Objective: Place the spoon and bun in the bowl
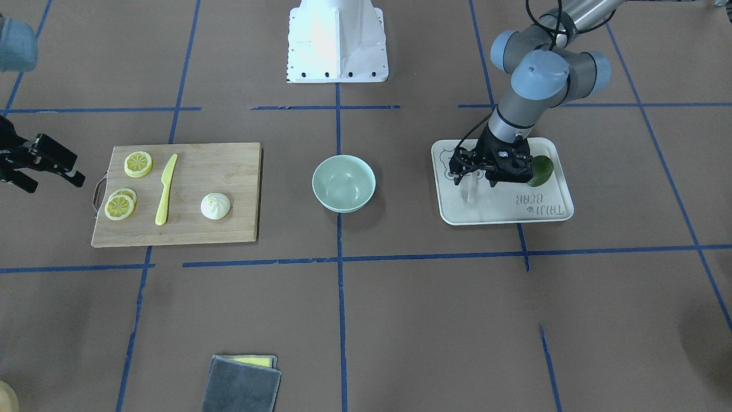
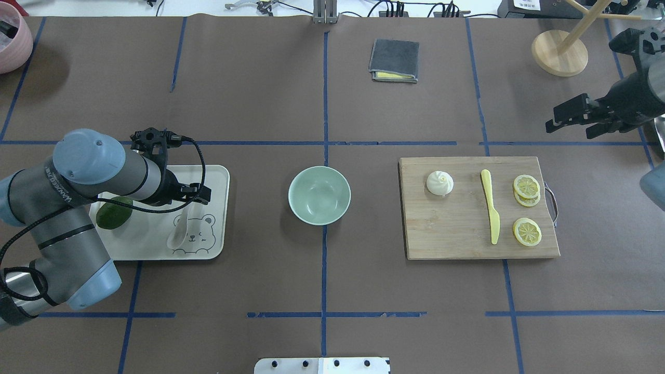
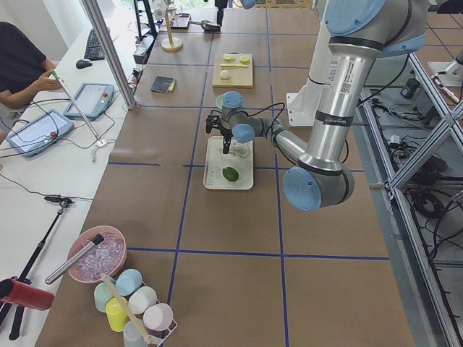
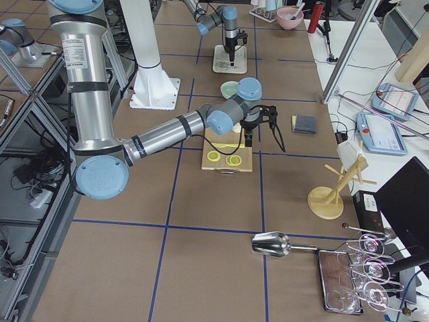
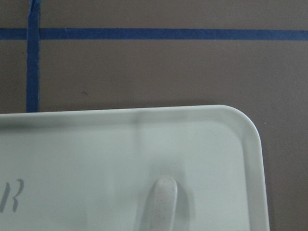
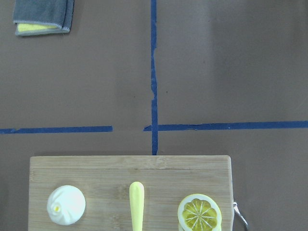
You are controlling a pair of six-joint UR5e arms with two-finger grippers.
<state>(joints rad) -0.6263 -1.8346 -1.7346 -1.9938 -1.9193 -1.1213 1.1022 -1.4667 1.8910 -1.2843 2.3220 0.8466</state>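
One spoon (image 2: 178,234) lies on the bear tray (image 2: 215,179), one bun (image 2: 440,183) sits beside three lemon slices (image 2: 527,186) on the board (image 2: 447,234), and one bowl (image 2: 319,195) stands between them on the tabletop (image 2: 260,104). Left jaws hang spread over the spoon's handle, gripping nothing. Right jaws are apart and empty, off beyond the board.

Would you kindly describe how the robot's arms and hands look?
The left arm and right arm are silver-grey tubes with pale blue joint caps and printed lettering. The left hand and right hand are black, two-fingered; a black cable loops beside the left one.

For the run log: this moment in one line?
left gripper open at spoon on tray; right gripper open beside board; bun on board; bowl empty
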